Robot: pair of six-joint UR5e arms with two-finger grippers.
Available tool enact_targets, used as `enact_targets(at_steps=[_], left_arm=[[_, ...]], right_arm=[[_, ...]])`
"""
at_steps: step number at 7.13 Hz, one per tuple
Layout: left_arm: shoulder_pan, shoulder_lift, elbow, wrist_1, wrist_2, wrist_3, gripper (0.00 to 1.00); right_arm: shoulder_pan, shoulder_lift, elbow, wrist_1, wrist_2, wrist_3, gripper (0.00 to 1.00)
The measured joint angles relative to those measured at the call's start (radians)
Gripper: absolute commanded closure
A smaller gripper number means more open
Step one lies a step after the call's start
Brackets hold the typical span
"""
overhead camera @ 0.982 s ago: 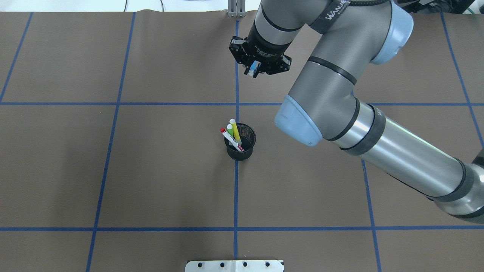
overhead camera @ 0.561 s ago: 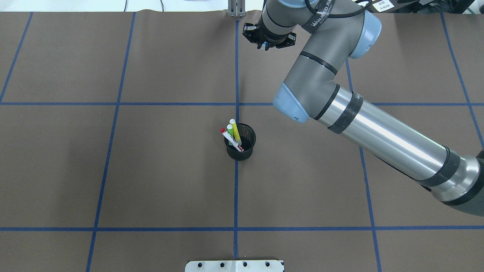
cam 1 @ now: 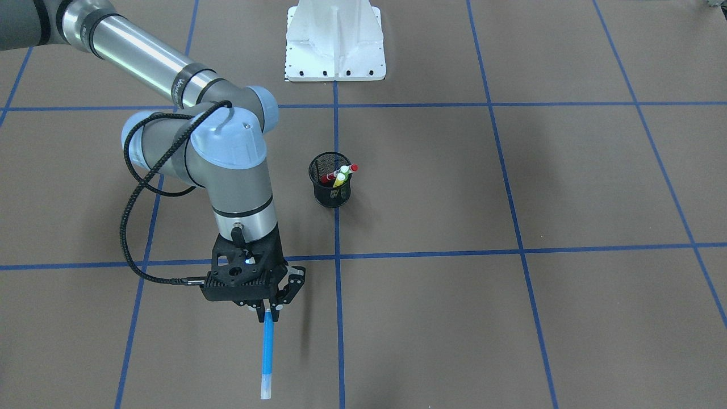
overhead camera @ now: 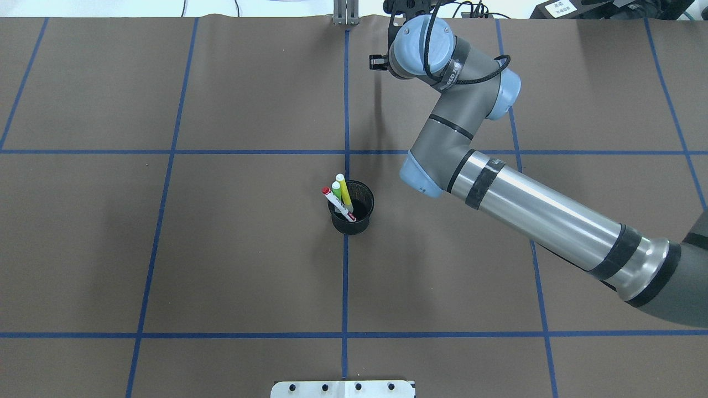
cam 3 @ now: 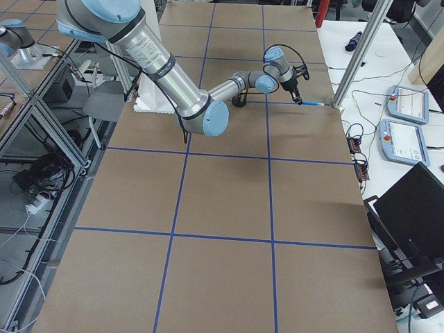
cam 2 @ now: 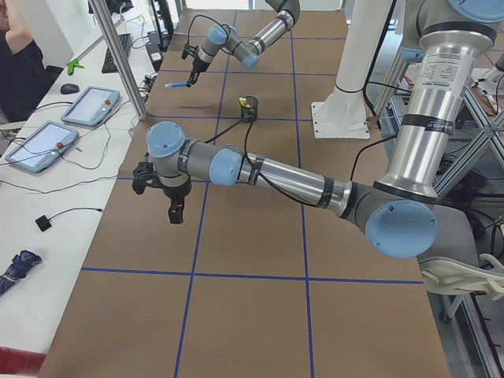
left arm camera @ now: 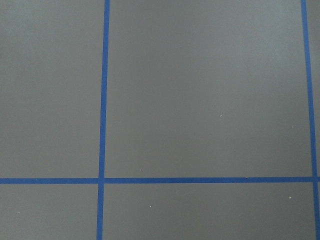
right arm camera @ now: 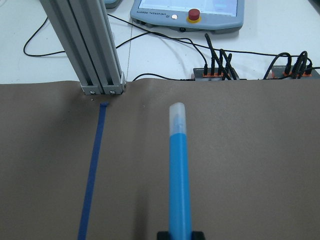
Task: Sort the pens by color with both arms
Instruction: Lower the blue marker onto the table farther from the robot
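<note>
The overhead view looks down on the counter from behind the robot. The front-facing one looks steeply back, and both centre the black mesh cup. The side views look along the counter from farther off. The left wrist view is close, straight down. The right wrist view sights along the blue pen.

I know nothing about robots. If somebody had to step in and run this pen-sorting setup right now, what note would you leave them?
Right pincer: shut on the blue pen, held out near the far edge of the table, not yet released.
Left pincer: hangs over bare table. Whether it is open or shut cannot be told.
Red pen, green pen and yellow pen stand together in the black mesh cup at the table's middle.
Done: the blue pen is apart from the others.
Left: set it down, then lift out the other three and separate them by color.
</note>
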Motion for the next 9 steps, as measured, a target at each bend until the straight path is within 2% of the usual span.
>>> enact_targets(at_steps=[2, 5, 6, 7, 9], left_arm=[[0.005, -0.001, 0.013, 0.0, 0.0, 0.001, 0.0], [0.006, -0.001, 0.015, 0.0, 0.0, 0.001, 0.0], [0.005, -0.001, 0.016, 0.0, 0.0, 0.001, 0.0], [0.005, -0.001, 0.017, 0.0, 0.0, 0.0, 0.0], [0.006, -0.002, 0.017, 0.0, 0.0, 0.0, 0.0]], right_arm=[[-0.051, -0.001, -0.052, 0.059, -0.076, -0.002, 1.0], [-0.065, -0.001, -0.088, 0.09, -0.095, -0.005, 1.0], [-0.069, -0.001, -0.096, 0.096, -0.095, -0.005, 0.54], [-0.071, -0.002, -0.104, 0.099, -0.094, -0.006, 0.01], [-0.072, -0.004, -0.109, 0.102, -0.093, -0.009, 0.0]])
